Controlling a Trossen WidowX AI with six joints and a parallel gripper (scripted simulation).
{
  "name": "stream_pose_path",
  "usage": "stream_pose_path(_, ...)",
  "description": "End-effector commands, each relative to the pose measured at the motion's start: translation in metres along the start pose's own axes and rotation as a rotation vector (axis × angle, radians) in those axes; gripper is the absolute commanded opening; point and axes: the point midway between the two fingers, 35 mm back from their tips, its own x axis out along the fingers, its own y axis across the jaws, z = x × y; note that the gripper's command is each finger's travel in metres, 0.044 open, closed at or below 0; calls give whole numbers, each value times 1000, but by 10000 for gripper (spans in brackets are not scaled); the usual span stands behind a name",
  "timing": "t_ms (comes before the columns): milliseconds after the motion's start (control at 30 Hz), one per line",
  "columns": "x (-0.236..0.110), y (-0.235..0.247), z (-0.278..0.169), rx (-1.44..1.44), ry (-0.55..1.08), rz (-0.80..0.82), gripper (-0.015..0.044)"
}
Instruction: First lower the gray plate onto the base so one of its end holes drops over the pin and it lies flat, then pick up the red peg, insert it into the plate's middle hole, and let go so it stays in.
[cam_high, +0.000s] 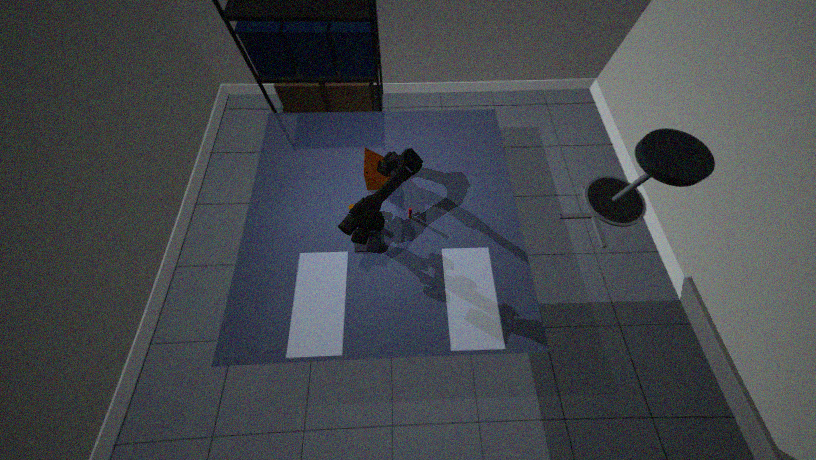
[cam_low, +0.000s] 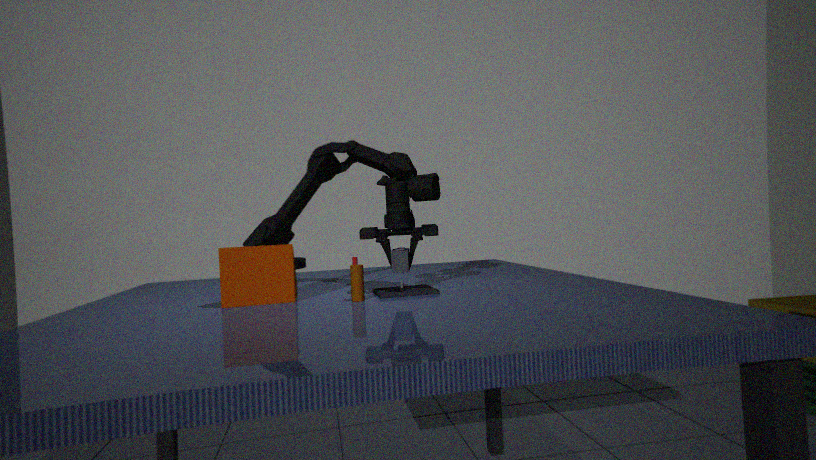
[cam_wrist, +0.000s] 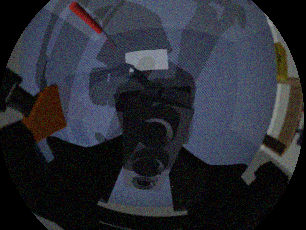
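My gripper is shut on the gray plate and holds it a short way above the dark base. A thin pin rises from the base just under the plate. The plate and the pin are apart. The red peg lies on the table, to the side of the base. In the exterior view a red tip shows over a yellow cylinder; I cannot tell whether it is the peg. In the top view the arm hides the fingers.
An orange box stands on the blue table near the arm's foot. Two white rectangles lie on the table's near half. A shelf and a stool stand off the table.
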Motion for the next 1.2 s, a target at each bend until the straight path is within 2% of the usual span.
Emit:
stream_pose_path(0,1,1,-2,-4,2,3,0)
stream_pose_path(900,2,2,-2,-4,2,3,0)
stream_pose_path(1167,16,2,-2,-4,2,3,0)
